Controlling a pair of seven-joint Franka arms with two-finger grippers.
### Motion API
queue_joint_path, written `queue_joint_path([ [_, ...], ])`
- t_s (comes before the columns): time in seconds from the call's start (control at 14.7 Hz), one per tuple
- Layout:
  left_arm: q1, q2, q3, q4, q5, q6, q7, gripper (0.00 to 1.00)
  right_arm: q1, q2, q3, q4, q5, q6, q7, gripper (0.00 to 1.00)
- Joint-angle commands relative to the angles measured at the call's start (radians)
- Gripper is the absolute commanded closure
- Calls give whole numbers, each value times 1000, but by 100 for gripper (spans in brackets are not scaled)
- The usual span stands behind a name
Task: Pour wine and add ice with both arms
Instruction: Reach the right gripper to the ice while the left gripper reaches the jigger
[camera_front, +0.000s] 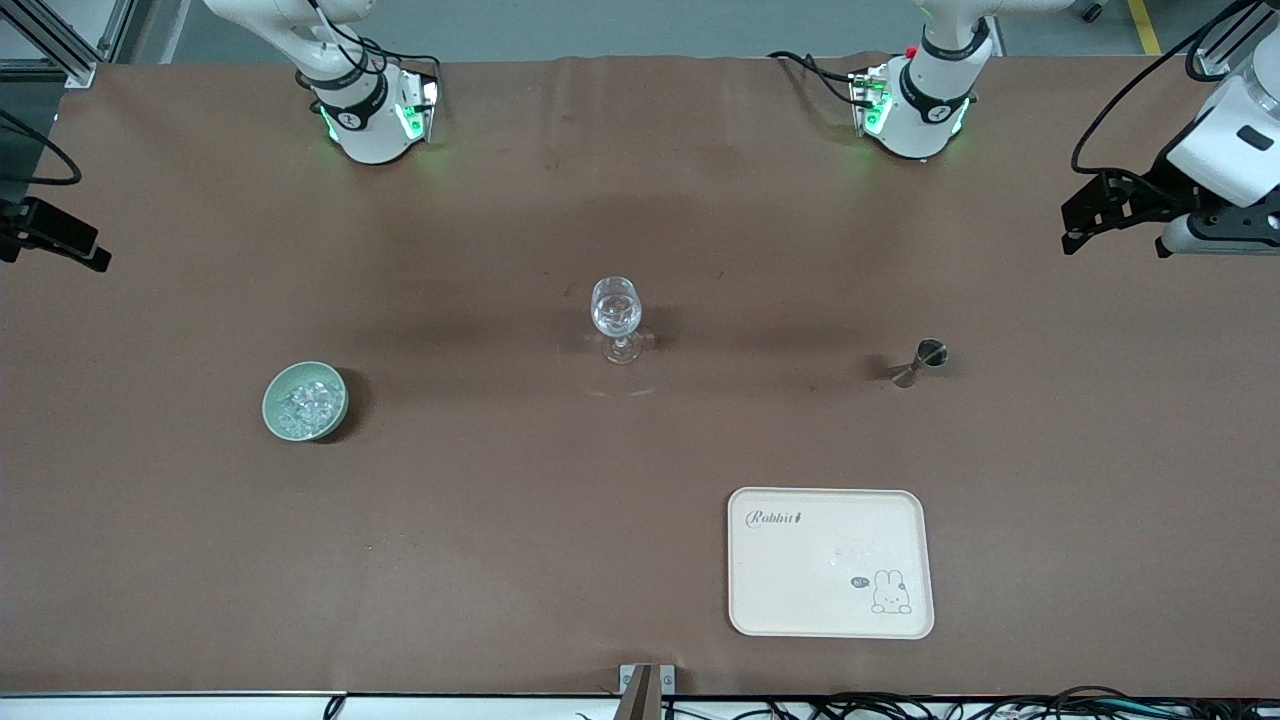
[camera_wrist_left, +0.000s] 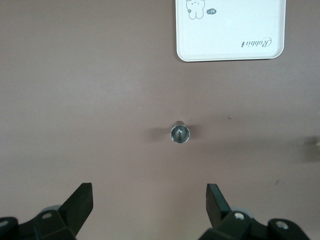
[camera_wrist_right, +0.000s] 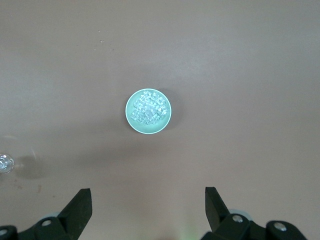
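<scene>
A clear stemmed glass (camera_front: 617, 318) stands upright mid-table; its bowl glitters and I cannot tell what it holds. The ice (camera_front: 305, 403) is a sparkling heap in a pale green bowl (camera_front: 278, 392) toward the right arm's end, and it shows in the right wrist view (camera_wrist_right: 148, 109). A small metal jigger (camera_front: 920, 362) stands toward the left arm's end. No wine shows. My left gripper (camera_wrist_left: 148, 192) is open and empty, high over the cloth near the jigger (camera_wrist_left: 179, 133). My right gripper (camera_wrist_right: 147, 195) is open and empty, high over the cloth near the bowl.
A cream tray (camera_front: 760, 600) with a rabbit print lies nearer the front camera than the jigger; it also shows in the left wrist view (camera_wrist_left: 260, 30). Brown cloth (camera_front: 500, 520) covers the table. The left arm's wrist (camera_front: 1225, 140) hangs high at its end.
</scene>
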Motion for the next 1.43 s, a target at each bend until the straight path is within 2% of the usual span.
queue_joint_path([
  [0.0, 1, 30, -4, 41, 14, -10, -7, 0, -1, -17, 3, -19, 11, 1, 19, 0],
  [0.27, 10, 116, -1, 120, 20, -10, -1, 0, -1, -17, 3, -19, 11, -1, 19, 0],
  [0.55, 73, 229, -3, 189, 21, -1, 12, 0, -1, -16, 3, -25, 11, 5, 16, 0],
  [0.82, 137, 304, -3, 196, 25, 13, -2, 0, -7, 47, 3, -65, 20, 46, 4, 0],
  [0.95, 144, 330, -1, 181, 22, 8, -95, 0, -4, 72, 3, -152, 22, 161, 4, 0],
  [1.09, 168, 347, -4, 167, 23, -6, -270, 0, 0, 75, 3, -272, 22, 291, 4, 0],
  [1.23, 194, 386, -4, 159, -36, -7, -408, 0, -3, 101, 3, -359, 20, 411, -3, 0],
  [1.36, 225, 432, -4, 154, -119, -7, -532, 0, -4, 147, 3, -401, 20, 493, -24, 0],
])
